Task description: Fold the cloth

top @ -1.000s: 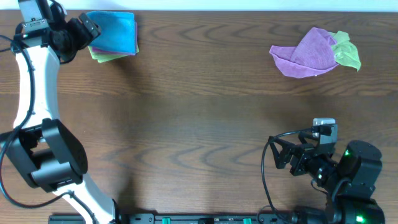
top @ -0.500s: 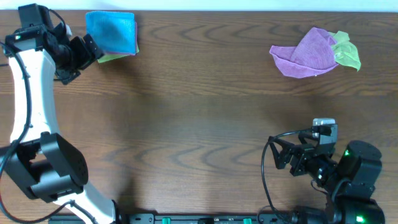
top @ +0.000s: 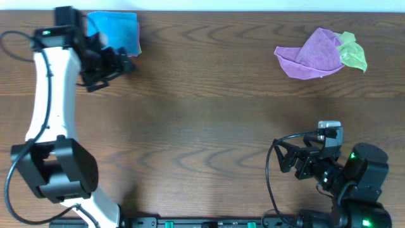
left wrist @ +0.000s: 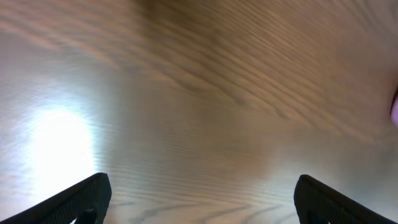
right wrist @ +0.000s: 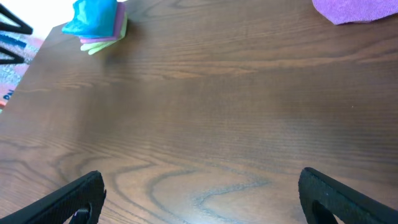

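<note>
The biggest thing is the brown wooden table (top: 202, 114), and it fills almost all of every view. Next in size is the white left arm (top: 45, 95). It starts at the near left corner and reaches up along the left edge to the far left corner. The black right arm (top: 357, 174) is smaller and sits tucked in at the near right corner, with a green light on it. A crumpled purple cloth (top: 313, 54) lies near the far right corner, and a smaller light-green cloth (top: 353, 52) lies touching its right side. The cloth (top: 117, 28) is bright blue and lies at the far left corner, right by the far edge. In the right wrist view it sits on top of a small pile (right wrist: 102, 36), with a purple and a light-green edge showing under it. The left gripper (top: 120, 63) is just beside the blue cloth, on the near side of it, over the wood. Its two fingers are spread wide and hold nothing. The left wrist view is blurry and shows only bare wood between the two finger tips. The right gripper (top: 280, 157) points to the left over the table, well apart from all the cloths. Its fingers are spread wide too, with nothing between them.
</note>
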You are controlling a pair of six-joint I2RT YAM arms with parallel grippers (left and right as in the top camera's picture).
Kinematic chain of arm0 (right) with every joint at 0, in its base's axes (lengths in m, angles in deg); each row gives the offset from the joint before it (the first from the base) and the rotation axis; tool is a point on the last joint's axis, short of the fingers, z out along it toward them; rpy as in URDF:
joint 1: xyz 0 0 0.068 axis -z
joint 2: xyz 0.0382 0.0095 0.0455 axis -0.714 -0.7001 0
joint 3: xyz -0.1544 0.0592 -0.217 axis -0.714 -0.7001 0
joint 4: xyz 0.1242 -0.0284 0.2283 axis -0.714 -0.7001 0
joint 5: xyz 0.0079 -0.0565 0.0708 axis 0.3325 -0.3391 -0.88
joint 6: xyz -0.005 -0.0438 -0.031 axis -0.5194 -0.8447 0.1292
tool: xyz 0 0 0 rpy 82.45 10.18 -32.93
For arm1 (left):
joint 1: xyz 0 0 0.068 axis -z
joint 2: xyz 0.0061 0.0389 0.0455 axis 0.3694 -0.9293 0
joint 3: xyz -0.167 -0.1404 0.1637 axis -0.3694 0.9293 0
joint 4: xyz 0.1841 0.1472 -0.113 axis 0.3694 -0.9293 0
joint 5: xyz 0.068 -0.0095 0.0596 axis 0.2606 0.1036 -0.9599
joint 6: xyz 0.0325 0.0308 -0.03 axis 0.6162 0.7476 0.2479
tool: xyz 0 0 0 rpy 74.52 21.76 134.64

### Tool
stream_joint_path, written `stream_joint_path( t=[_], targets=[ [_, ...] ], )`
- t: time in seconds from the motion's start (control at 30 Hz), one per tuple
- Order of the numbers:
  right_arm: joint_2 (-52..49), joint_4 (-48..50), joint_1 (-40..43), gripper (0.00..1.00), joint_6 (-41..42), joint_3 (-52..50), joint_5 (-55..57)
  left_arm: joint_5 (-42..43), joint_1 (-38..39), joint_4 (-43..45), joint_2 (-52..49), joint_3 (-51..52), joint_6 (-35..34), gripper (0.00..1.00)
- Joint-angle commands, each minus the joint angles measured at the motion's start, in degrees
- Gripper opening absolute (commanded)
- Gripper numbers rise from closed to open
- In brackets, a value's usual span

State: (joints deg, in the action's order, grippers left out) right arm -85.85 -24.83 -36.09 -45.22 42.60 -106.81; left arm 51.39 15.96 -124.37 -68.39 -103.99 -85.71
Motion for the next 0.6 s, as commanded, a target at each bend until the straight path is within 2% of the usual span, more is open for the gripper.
stream_joint_path(
  t=[0.0, 0.17, 0.37, 0.57],
  targets=[
    [0.28, -0.04, 0.42, 0.99, -0.28, -0.37, -0.63, -1.55, 4.2, 1.05, 2.25, 0.11, 1.64, 0.95],
    [0.28, -0.04, 0.42, 0.99, -0.31, -0.37, -0.63, -4.26, 10.78, 7.78, 5.77, 5.29, 0.74, 0.95],
    [0.31, -0.04, 0.42, 0.99, -0.31, -0.37, -0.63, -10.8, 17.14, 19.39, 16.81, 21.29, -2.4, 0.95],
    [0.28, -0.04, 0.42, 0.99, -0.31, -0.37, -0.63, -11.74, 17.73, 26.58, 31.17, 38.14, -2.45, 0.95]
  ],
)
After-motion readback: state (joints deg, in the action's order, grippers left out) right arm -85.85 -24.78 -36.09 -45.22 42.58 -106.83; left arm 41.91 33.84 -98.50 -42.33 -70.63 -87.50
